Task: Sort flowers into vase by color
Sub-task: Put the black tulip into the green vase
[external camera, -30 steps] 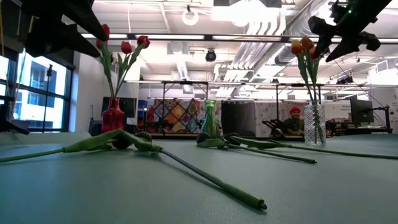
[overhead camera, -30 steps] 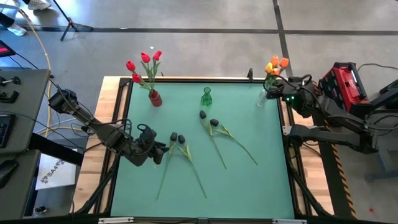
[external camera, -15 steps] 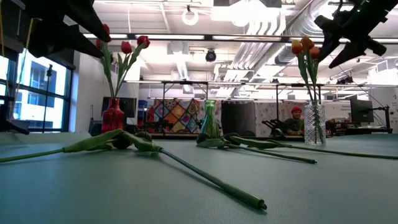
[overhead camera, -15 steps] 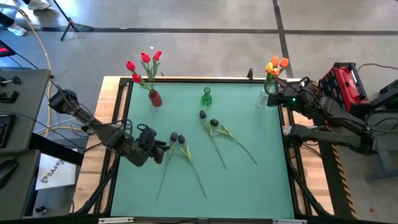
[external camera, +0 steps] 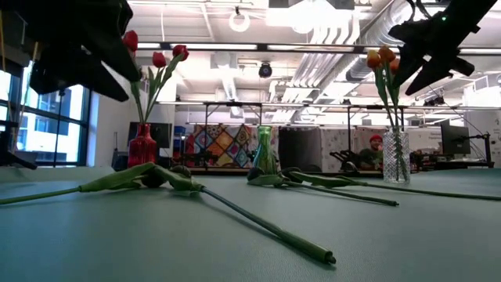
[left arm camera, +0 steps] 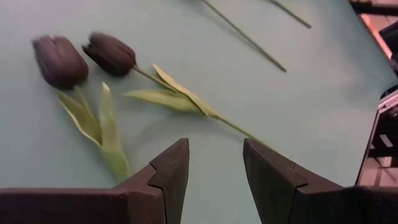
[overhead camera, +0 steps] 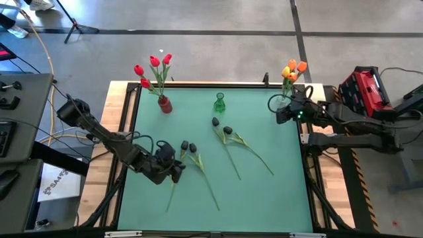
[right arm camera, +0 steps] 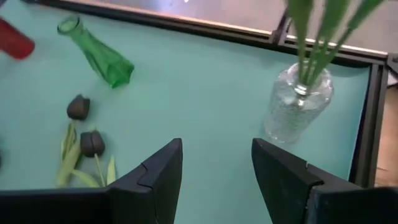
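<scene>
Several black flowers lie flat on the green table: one pair point(overhead camera: 189, 147) at centre left and another pair point(overhead camera: 221, 127) near the middle. Red flowers point(overhead camera: 153, 66) stand with their stems in a red vase point(overhead camera: 164, 105). Orange flowers point(overhead camera: 293, 67) stand in a clear vase point(right arm camera: 295, 106). A green vase point(overhead camera: 219, 103) holds nothing. My left gripper point(left arm camera: 214, 168) is open, low over the stems of the left pair point(left arm camera: 84, 56), with nothing between its fingers. My right gripper point(right arm camera: 217, 168) is open beside the clear vase, on its near left side, above the table.
The three vases stand in a row along the table's far edge. The black flowers' long stems point(overhead camera: 206, 182) run toward the near edge across the middle. The near right part of the table point(overhead camera: 264, 205) is bare. A red device point(overhead camera: 367, 89) sits off the table's right.
My left gripper has sunk and gone toward the table's near right, closer to the stems of the left black pair. My right gripper has sunk and gone toward the table's near edge and turned. No flower has moved.
</scene>
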Robot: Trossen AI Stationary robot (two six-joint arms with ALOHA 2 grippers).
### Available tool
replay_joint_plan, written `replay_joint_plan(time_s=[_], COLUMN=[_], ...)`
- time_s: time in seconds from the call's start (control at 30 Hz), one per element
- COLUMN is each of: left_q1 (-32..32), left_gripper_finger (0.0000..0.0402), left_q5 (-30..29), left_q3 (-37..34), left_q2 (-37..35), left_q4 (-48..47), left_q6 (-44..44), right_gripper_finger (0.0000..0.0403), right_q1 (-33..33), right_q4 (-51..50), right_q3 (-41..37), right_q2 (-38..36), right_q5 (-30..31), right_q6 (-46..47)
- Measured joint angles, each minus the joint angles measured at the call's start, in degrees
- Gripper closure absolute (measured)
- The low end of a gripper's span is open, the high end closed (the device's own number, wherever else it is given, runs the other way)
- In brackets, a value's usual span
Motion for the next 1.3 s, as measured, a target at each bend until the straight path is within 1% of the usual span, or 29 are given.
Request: replay_joint_plan(time_s=[0.17,0.27,0.4,0.47,0.63,0.8,0.97,1.13,1.2,1.3], left_q1=[0.1,0.4,1.0,1.3,3.8,6.8,8.5,8.8,8.8,9.0], left_gripper_finger=[0.0262,0.0262,0.0262,0.0262,0.0262,0.0262,0.0262,0.0262,0.0262,0.0262], left_q5=[1.0,1.2,1.4,1.7,4.2,6.4,6.8,7.7,7.3,5.9], left_q3=[0.0,0.0,0.0,0.0,0.0,0.0,0.0,0.0,0.0,0.0], left_q2=[2.5,2.6,2.2,1.7,0.0,-2.6,-6.0,-11.1,-13.4,-16.4], left_q4=[2.6,2.6,3.0,4.0,10.3,15.3,14.9,14.0,13.8,13.5], left_q6=[0.0,0.4,2.3,4.4,12.4,19.7,23.8,27.0,29.0,31.4], right_gripper_finger=[0.0222,0.0222,0.0222,0.0222,0.0222,0.0222,0.0222,0.0222,0.0222,0.0222], right_q1=[4.5,7.5,11.5,13.3,18.1,22.1,24.4,25.9,26.4,26.7], right_q4=[1.1,2.8,7.4,9.6,14.1,19.4,25.9,36.2,38.1,37.3], right_q3=[0.0,0.0,0.0,0.0,0.0,-0.1,-0.1,0.1,1.4,4.1], right_q2=[4.0,6.7,10.5,12.5,17.8,23.4,28.8,33.8,36.1,40.0], right_q5=[-0.3,-0.3,-0.4,-0.4,-0.6,-0.7,-0.7,-2.0,-2.0,-2.1], right_q6=[-1.4,-0.8,0.5,1.5,4.6,6.9,8.1,7.7,7.0,5.9])
